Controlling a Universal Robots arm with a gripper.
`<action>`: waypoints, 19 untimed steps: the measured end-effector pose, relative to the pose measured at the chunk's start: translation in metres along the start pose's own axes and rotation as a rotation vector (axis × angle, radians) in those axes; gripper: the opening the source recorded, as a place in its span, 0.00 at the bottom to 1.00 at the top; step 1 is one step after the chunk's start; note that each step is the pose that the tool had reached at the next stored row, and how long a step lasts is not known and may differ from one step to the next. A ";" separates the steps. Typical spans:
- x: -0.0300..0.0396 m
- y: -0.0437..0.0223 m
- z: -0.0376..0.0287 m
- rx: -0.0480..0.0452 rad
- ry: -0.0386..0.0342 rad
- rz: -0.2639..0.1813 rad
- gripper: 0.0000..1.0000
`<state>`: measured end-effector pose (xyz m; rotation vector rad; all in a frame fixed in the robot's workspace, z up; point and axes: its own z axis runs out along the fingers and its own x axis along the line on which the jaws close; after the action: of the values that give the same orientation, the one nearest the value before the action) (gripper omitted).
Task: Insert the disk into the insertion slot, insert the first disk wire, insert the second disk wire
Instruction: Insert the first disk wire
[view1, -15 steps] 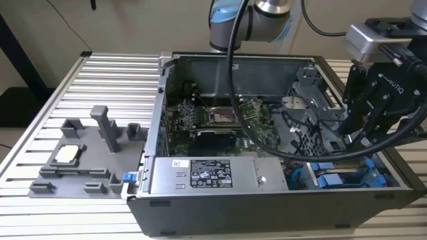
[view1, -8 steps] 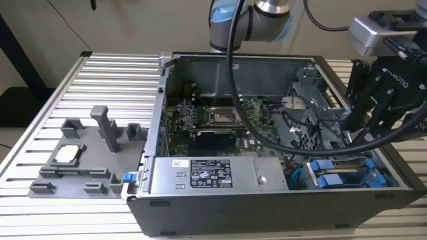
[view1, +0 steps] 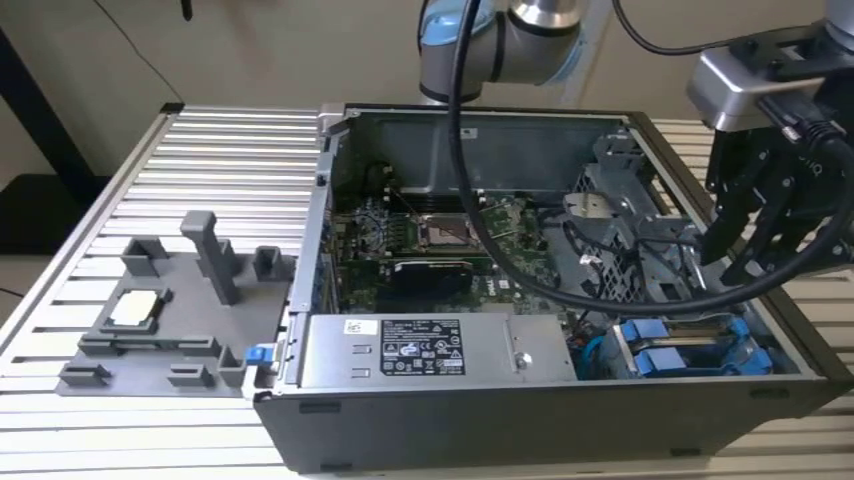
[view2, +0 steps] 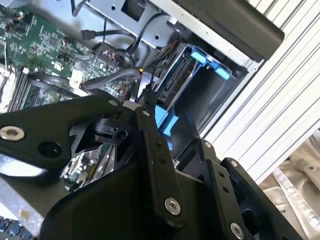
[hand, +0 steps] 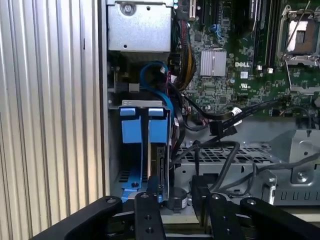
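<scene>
Arm (view1: 497, 45) silver, blue joint caps; black cable (view1: 463, 150); hand (view1: 747, 255) black linkage (silver screws).

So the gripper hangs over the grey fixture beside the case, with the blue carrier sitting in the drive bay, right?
No. The exterior view shows the gripper over the case by the drive bay, not the grey fixture. The blue carrier does sit in the bay.

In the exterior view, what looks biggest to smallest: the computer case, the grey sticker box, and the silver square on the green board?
1. computer case
2. grey sticker box
3. silver square. It sits farther from the camera, so it may look a bit smaller than it really is.
</scene>
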<state>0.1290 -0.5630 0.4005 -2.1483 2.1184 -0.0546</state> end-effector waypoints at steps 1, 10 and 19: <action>0.0000 0.0003 0.0000 0.0143 -0.0069 -0.001 0.40; -0.0042 0.0063 0.0015 0.0844 -0.0136 -0.020 0.40; -0.0049 0.0098 0.0013 0.0847 -0.0160 -0.036 0.40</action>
<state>0.1193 -0.5581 0.3984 -2.1316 2.0306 -0.1277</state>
